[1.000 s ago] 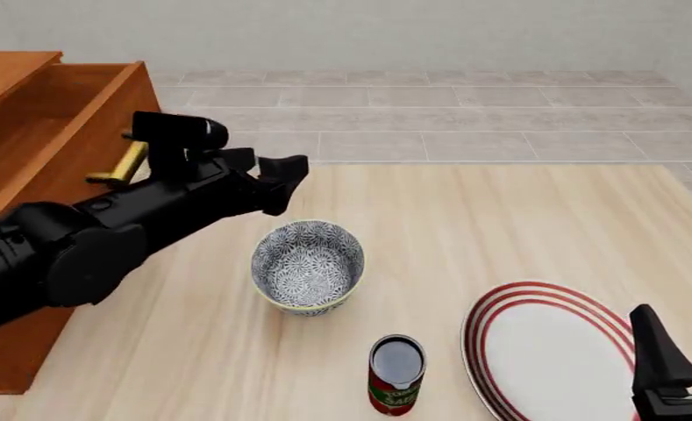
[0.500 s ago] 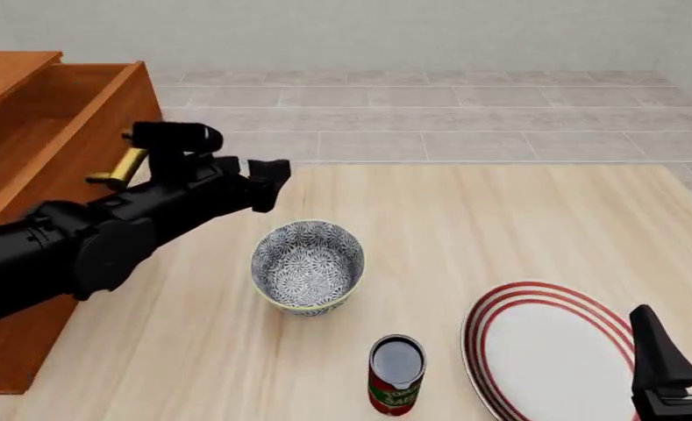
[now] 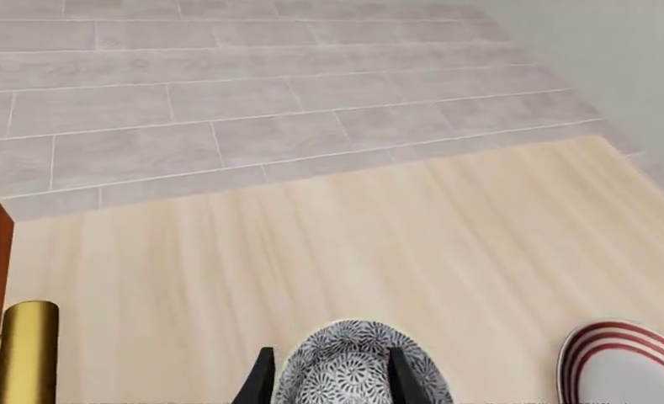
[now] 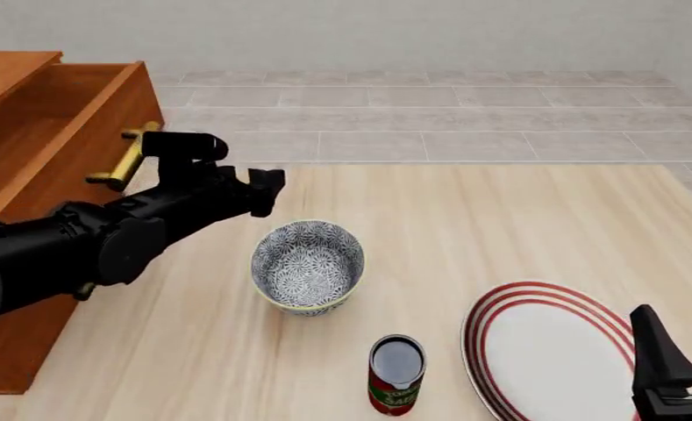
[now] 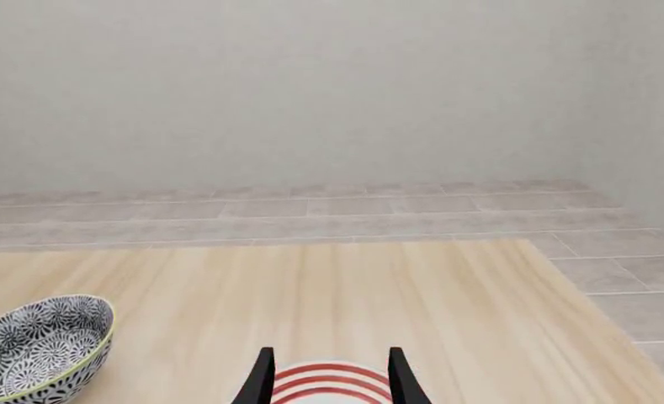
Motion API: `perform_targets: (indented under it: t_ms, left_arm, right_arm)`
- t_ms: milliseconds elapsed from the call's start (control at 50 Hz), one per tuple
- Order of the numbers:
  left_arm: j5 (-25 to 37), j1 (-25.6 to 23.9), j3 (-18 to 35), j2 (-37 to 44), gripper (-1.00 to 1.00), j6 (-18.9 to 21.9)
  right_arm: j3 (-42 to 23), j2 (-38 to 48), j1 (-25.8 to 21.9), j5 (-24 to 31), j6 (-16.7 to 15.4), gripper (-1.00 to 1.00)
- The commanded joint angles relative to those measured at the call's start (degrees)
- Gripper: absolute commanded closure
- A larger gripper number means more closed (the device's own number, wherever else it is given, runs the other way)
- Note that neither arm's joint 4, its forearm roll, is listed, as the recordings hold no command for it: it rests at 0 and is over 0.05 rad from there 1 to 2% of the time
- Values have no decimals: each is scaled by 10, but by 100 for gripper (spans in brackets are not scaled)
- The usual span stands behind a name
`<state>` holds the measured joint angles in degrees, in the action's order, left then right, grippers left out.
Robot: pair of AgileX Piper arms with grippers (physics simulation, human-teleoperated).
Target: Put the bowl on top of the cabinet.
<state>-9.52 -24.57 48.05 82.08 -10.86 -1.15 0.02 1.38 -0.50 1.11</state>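
Front view: bowl [image 4: 308,266] sits upright on the desk [image 4: 474,228].
Left fingers [image 3: 262,383] spread, empty, near the cabinet [image 4: 41,132]; right fingers [image 5: 264,379] spread above the plate [image 5: 329,383].

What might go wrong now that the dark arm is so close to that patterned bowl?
The left gripper hovers open just beyond the bowl, not holding it. Coming down off-centre, its fingers could nudge the bowl instead of straddling its rim. The red can and the plate sit close by, so a shoved bowl might strike them. The arm also passes near the cabinet and its brass handle, so a lift could clip them.
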Motion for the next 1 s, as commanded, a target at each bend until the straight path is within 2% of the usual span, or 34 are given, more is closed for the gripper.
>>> perform_targets:
  t_ms: [20, 600, 1000]
  left_arm:
    - [-8, 5, -2, 18, -100, 14]
    - [-22, -15, -22, 45, -100, -4]
    - [-33, 1, -45, 40, -100, -10]
  right_arm:
    - [-3, 1, 0, 2, 0, -100]
    - [-1, 0, 0, 1, 0, -100]
    - [1, 0, -2, -1, -3, -100]
